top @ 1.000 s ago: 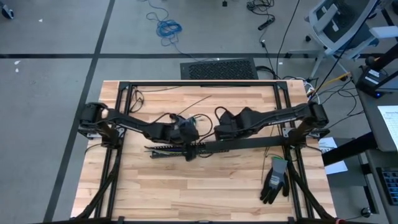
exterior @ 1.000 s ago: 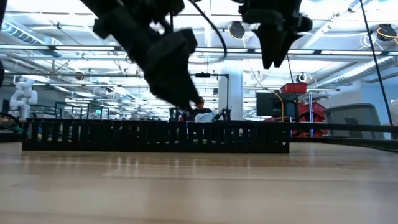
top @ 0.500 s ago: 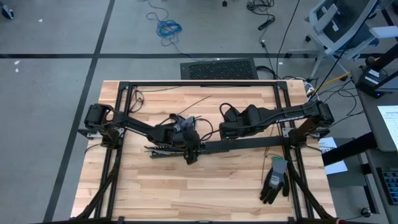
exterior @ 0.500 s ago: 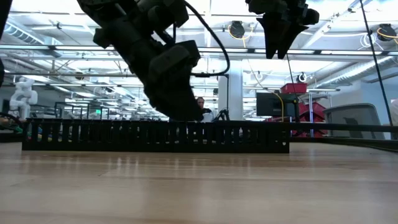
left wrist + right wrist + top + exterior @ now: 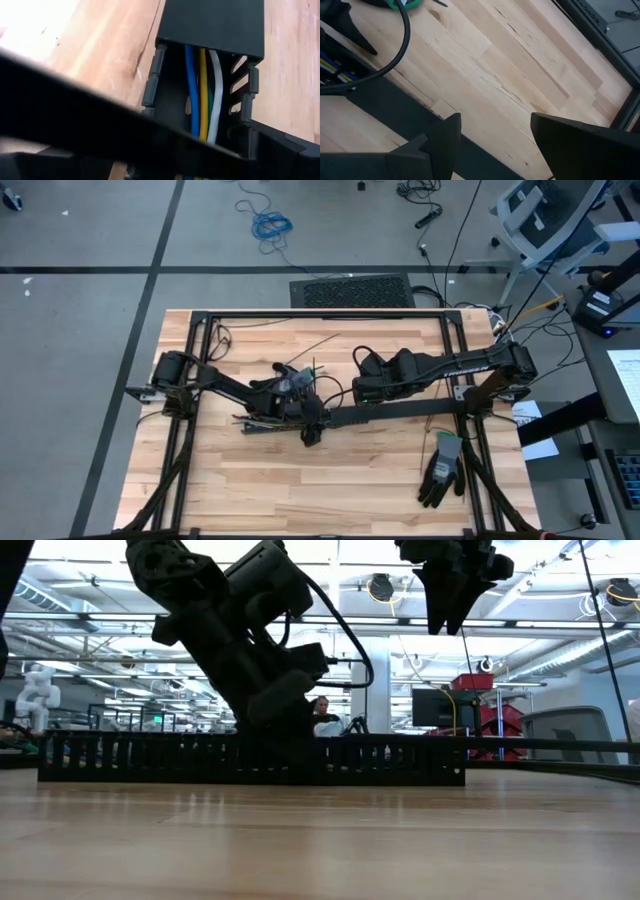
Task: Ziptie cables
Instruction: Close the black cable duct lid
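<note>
The black slotted duct [image 5: 400, 412] lies flat across the middle of the table and also shows in the low view [image 5: 150, 755]. The cables [image 5: 262, 420] stick out of its left end. In the left wrist view, blue, yellow, white and green wires [image 5: 202, 90] run inside the duct under its cover [image 5: 210, 25]. My left gripper [image 5: 311, 430] is low over the duct, and in the low view [image 5: 285, 725] it reaches down to the duct's top edge. My right gripper [image 5: 353, 392] hangs open above the table behind the duct [image 5: 445, 615], touching nothing [image 5: 495, 140].
A black and grey glove [image 5: 440, 470] lies on the table near the right edge. A black frame [image 5: 320, 315] runs around the table's far side. A thin black cable [image 5: 402, 45] loops over the wood beside the duct. Bare wood [image 5: 300, 490] lies toward the near edge.
My left gripper has moved down and a little toward the near edge, coming from above the duct to its top edge. My right gripper has risen slightly.
</note>
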Robot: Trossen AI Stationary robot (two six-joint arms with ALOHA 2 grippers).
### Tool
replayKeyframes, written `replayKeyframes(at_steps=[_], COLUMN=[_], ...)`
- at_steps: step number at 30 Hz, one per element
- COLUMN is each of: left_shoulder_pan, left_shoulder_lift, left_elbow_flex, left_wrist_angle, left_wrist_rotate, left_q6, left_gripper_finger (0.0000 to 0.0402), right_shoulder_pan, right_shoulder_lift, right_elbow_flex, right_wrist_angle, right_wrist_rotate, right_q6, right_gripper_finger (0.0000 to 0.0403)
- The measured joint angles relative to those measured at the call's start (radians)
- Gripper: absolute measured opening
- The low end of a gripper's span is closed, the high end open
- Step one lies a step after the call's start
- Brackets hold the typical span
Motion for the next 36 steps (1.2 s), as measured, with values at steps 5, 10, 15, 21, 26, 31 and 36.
replayKeyframes(at_steps=[5,10,15,21,26,31,36], left_shoulder_pan=[0.0,0.001,0.001,0.001,0.001,-0.013,-0.012], left_shoulder_lift=[0.003,0.003,0.003,0.003,0.001,-0.002,-0.01], left_elbow_flex=[0.0,0.0,0.0,0.0,0.002,0.003,0.003], left_wrist_angle=[0.016,0.067,0.062,0.047,0.032,0.009,-0.004], left_wrist_rotate=[-0.016,-0.023,-0.023,-0.02,0.004,0.069,0.109], left_q6=[0.01,0.003,0.008,0.033,0.062,0.179,0.305], left_gripper_finger=[0.0349,0.0322,0.0298,0.0274,0.0253,0.025,0.0249], right_shoulder_pan=[0.001,0.001,0.001,0.001,0.0,0.012,0.042], right_shoulder_lift=[0.0,0.0,0.0,0.019,0.074,0.117,0.119], right_elbow_flex=[0.0,0.0,0.0,0.0,-0.036,-0.141,-0.164], right_wrist_angle=[-0.002,0.001,0.0,0.005,0.111,0.334,0.448], right_wrist_rotate=[-0.002,-0.002,-0.011,-0.032,-0.088,-0.213,-0.222], right_q6=[0.005,0.005,0.033,0.066,0.154,0.258,0.359], right_gripper_finger=[0.0231,0.0231,0.0231,0.0231,0.0231,0.022,0.0197])
